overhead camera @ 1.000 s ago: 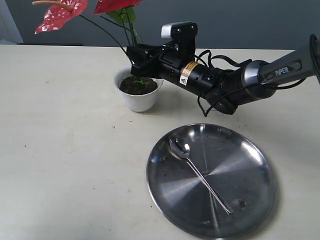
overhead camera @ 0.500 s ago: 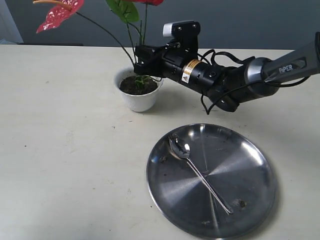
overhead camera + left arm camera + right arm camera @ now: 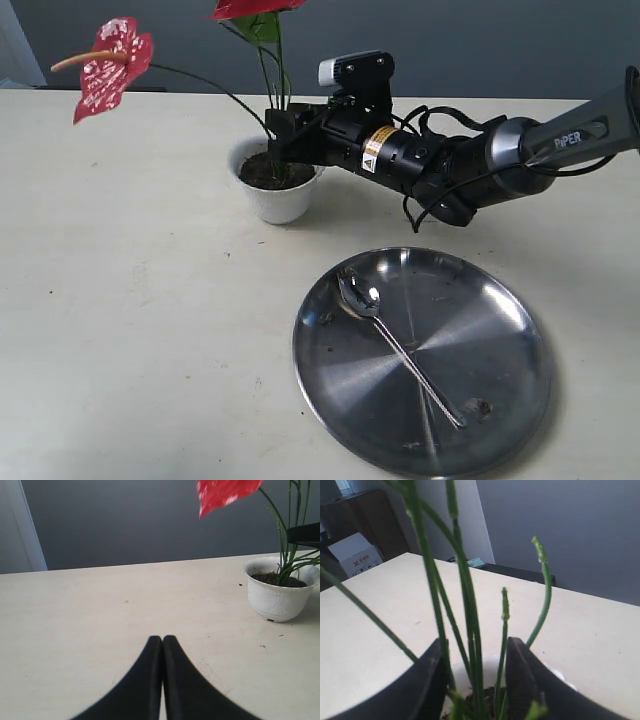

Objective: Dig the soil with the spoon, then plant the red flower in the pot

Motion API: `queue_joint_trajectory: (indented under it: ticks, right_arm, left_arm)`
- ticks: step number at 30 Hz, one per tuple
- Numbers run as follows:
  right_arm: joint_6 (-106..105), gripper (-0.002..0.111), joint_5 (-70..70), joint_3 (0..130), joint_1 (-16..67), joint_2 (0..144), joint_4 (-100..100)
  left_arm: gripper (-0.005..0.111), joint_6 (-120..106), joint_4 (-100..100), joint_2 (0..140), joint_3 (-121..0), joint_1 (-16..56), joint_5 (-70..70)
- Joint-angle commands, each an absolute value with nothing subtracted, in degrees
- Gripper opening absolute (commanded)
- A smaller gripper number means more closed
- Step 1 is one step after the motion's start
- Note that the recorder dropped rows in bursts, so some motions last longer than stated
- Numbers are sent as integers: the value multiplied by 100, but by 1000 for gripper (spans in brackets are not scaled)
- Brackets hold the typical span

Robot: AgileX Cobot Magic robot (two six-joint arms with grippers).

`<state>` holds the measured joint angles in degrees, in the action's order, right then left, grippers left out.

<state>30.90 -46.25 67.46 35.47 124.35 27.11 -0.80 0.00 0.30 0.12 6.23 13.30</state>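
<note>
The red flower [image 3: 110,62] stands with its green stems in the soil [image 3: 262,172] of the white pot [image 3: 280,200]. My right gripper [image 3: 283,125] hovers just above the pot's rim, open, its fingers on either side of the stems without pinching them. In the right wrist view the stems [image 3: 465,590] rise loosely between the spread fingers of that gripper [image 3: 475,647]. The spoon [image 3: 395,345] lies on the steel plate [image 3: 490,400]. My left gripper [image 3: 162,639] is shut and empty, high over the table, well away from the pot [image 3: 277,600]; a red bloom [image 3: 222,492] hangs above.
The large round steel plate sits at the front right of the table, with crumbs of soil on it. The right arm [image 3: 480,165] stretches across the table behind the plate. A grey wall stands behind the table's far edge.
The blooms have swung: the left one sank lower and further left, the other rose to the frame's top. The right gripper stayed at the pot's rim, shifting only slightly.
</note>
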Motion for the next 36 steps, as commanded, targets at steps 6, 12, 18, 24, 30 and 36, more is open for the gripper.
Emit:
queue_joint_trajectory:
  ticks: [6, 12, 18, 24, 30, 36]
  right_arm:
    - [3011, 38, -4332, 6715, 3531, 12026, 2760]
    - [2945, 38, -4085, 6715, 3531, 11752, 2801]
    - [2874, 38, -3781, 6715, 3531, 11592, 2801]
    - [2854, 38, -3581, 6715, 3531, 11447, 2850]
    - [2854, 38, -2952, 6715, 3531, 11156, 2986]
    - [3004, 38, -2438, 6715, 3531, 10966, 3628]
  left_arm:
    - [0, -58, 0, 0, 0, 639, 1330]
    - [0, -58, 0, 0, 0, 639, 1330]
    - [0, -58, 0, 0, 0, 639, 1330]
    - [0, -58, 0, 0, 0, 639, 1330]
    - [0, -58, 0, 0, 0, 639, 1330]
    - [0, -58, 0, 0, 0, 639, 1330]
